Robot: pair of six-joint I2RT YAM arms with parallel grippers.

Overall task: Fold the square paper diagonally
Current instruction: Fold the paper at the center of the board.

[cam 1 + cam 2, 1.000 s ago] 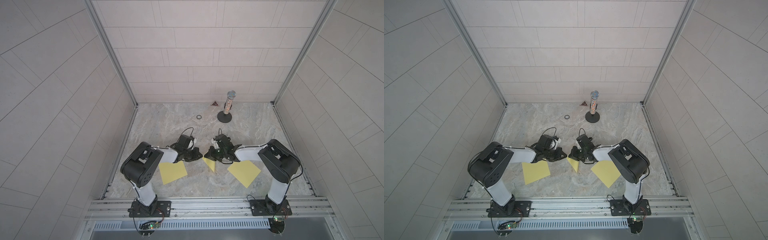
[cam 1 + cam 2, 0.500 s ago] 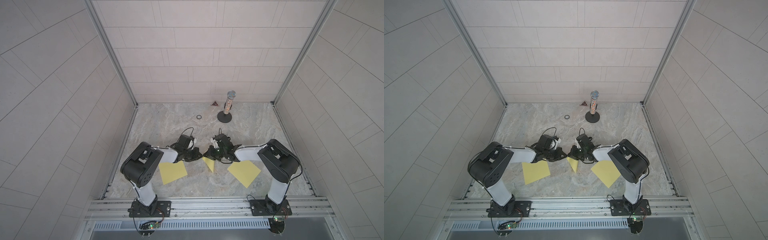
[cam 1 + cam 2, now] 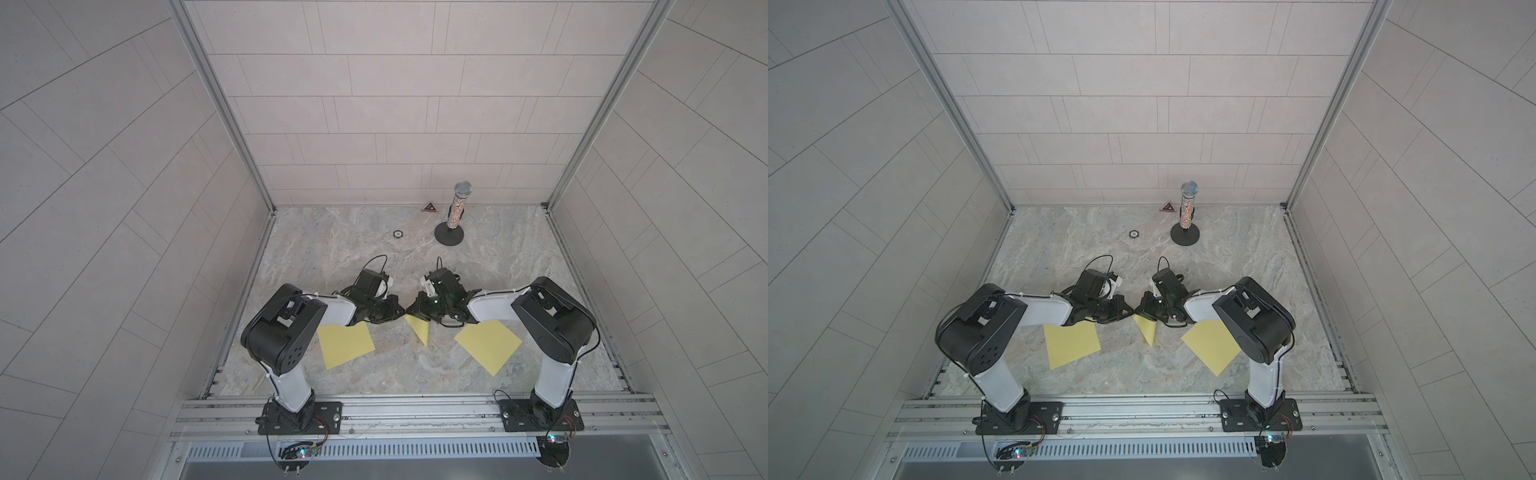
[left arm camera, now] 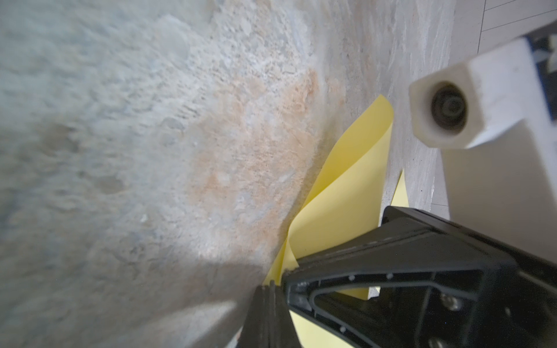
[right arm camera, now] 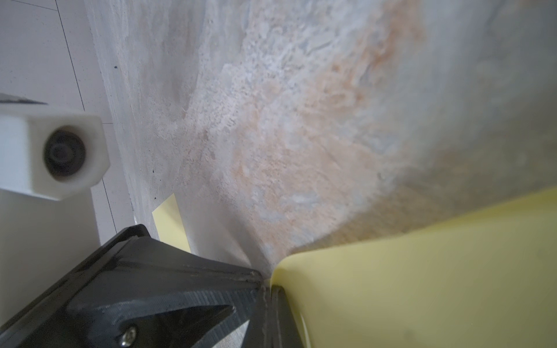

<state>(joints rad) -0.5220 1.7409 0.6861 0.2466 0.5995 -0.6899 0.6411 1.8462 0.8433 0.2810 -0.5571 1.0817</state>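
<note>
Tiny nudge of the right gripper (image 3: 409, 311) toward the left gripper (image 3: 401, 309) since a second ago; both clenched tip to tip on the square paper (image 3: 419, 330); kinda curled, trailing from the fingertips (image 4: 256, 325) down onto the table (image 3: 374, 257).

Both top views look down from high at six o'clock over the whole table (image 3: 332, 257); the wrist cameras, close above it, share the middle paper (image 4: 346, 186).

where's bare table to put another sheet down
Bare table at the back, around the small ring, and right of the microphone stand. Crowded mid-front: left gripper and right gripper pinch the folded paper between left flat sheet and right flat sheet.
</note>
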